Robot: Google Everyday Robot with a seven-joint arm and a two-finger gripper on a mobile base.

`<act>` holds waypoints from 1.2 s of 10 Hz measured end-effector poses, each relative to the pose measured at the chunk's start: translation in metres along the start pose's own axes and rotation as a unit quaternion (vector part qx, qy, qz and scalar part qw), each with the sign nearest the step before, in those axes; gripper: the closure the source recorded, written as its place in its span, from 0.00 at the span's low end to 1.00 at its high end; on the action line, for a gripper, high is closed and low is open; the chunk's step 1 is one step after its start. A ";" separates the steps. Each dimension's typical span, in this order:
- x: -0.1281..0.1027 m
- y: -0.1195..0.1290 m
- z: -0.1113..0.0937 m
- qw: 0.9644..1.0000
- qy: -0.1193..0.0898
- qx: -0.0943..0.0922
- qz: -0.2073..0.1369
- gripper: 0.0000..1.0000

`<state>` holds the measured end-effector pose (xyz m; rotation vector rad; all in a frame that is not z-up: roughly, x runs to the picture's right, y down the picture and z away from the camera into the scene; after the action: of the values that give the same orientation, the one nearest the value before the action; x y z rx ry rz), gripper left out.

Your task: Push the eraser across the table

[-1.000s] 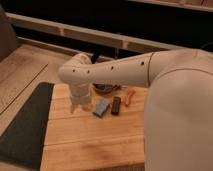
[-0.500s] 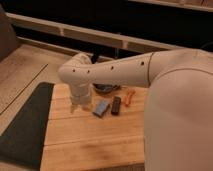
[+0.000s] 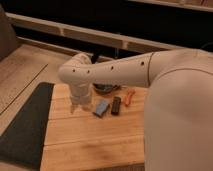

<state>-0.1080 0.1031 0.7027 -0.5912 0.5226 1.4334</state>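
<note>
The eraser [image 3: 101, 108], a small flat blue-grey block, lies on the light wooden table [image 3: 85, 142] near its far middle. My gripper [image 3: 78, 104] hangs from the white arm's wrist [image 3: 77, 75], pointing down well above the tabletop. It is a short way left of the eraser and apart from it. Its jaws stand open, with nothing between them. The big white arm crosses the view from the right and hides that side of the table.
A narrow black bar [image 3: 116, 105] lies right beside the eraser. An orange tool [image 3: 129, 96] and a dark bowl [image 3: 105, 89] sit behind them. A dark grey mat [image 3: 25, 125] lies on the floor left of the table.
</note>
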 end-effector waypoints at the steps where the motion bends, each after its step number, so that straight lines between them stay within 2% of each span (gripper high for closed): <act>1: 0.000 0.000 0.000 1.000 0.000 0.000 0.000 0.35; 3: -0.001 0.000 0.000 1.000 -0.001 0.002 -0.001 0.35; 4: -0.004 -0.002 0.000 1.000 -0.006 0.009 -0.002 0.35; 6: -0.028 -0.038 -0.008 0.998 -0.044 0.042 0.006 0.35; 7: -0.037 -0.067 -0.017 0.996 -0.070 0.054 0.017 0.35; 9: -0.043 -0.120 -0.037 0.991 -0.111 0.063 0.046 0.35; 10: -0.044 -0.126 -0.040 0.990 -0.117 0.063 0.051 0.37; 11: -0.044 -0.122 -0.040 0.990 -0.117 0.062 0.048 0.45; 12: -0.045 -0.120 -0.040 0.990 -0.119 0.059 0.046 0.57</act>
<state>0.0087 0.0381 0.7093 -0.3006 0.4454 1.5255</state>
